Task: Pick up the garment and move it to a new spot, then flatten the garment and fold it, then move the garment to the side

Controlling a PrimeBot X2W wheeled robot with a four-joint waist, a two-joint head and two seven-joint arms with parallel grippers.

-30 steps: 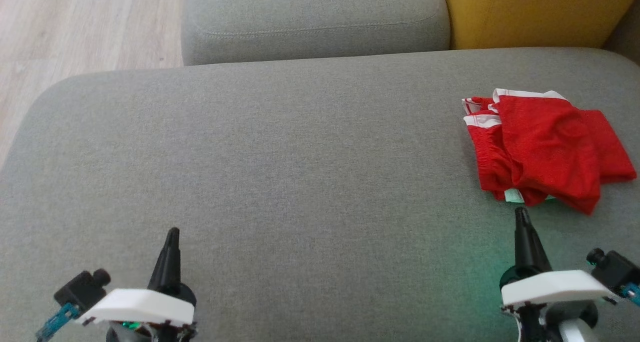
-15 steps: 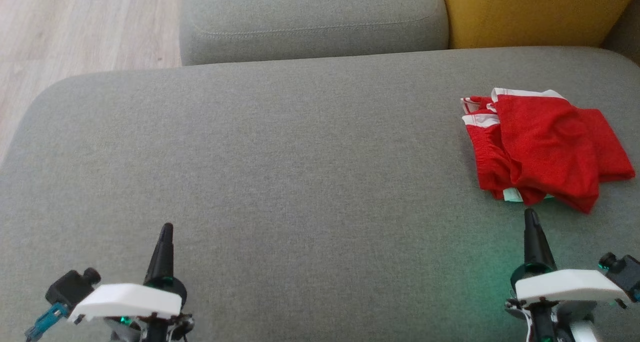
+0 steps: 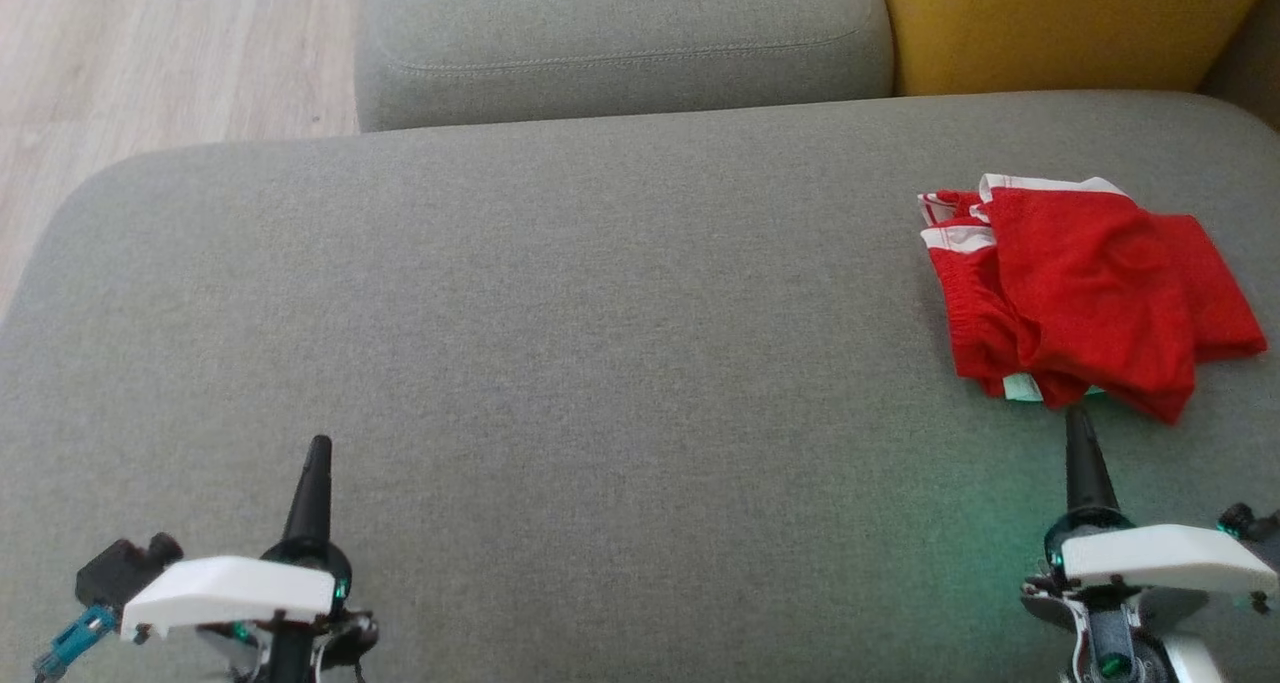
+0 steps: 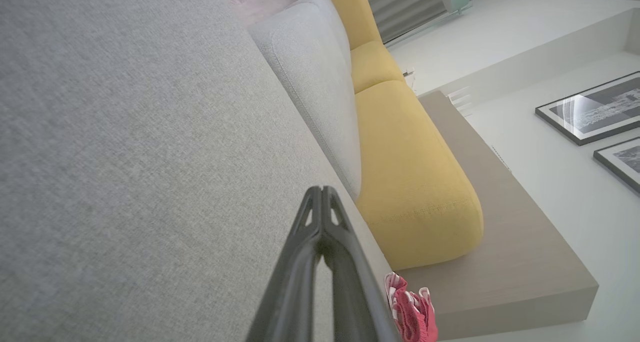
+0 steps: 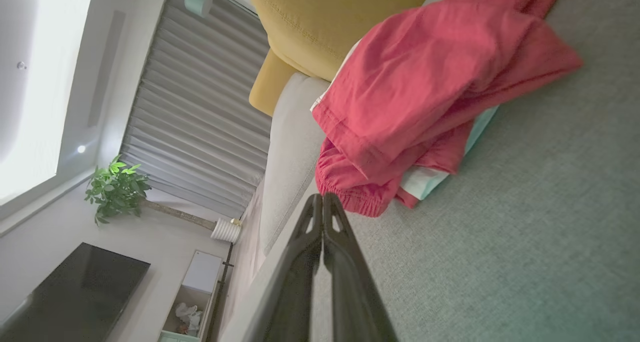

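Observation:
The garment (image 3: pixel 1085 293) is a red pair of shorts with white trim, lying folded in a loose heap at the right end of the grey sofa seat (image 3: pixel 600 343). In the right wrist view the garment (image 5: pixel 425 96) lies just beyond my right gripper (image 5: pixel 323 198), whose two dark fingers are pressed together on nothing. In the head view that right gripper (image 3: pixel 1077 420) points at the garment's near edge, a small gap short of it. My left gripper (image 3: pixel 319 447) is shut and empty over bare seat at the lower left. A corner of the garment (image 4: pixel 412 309) shows in the left wrist view past my left gripper (image 4: pixel 322 190).
A grey back cushion (image 3: pixel 620 38) and a yellow cushion (image 3: pixel 1070 23) line the far edge of the seat. Wooden floor (image 3: pixel 150 53) lies past the seat's left end. The wide middle of the seat is bare fabric.
Both arms have barely moved. The right fingertip has shifted a little to the right, below the garment's near edge. The garment has not moved.

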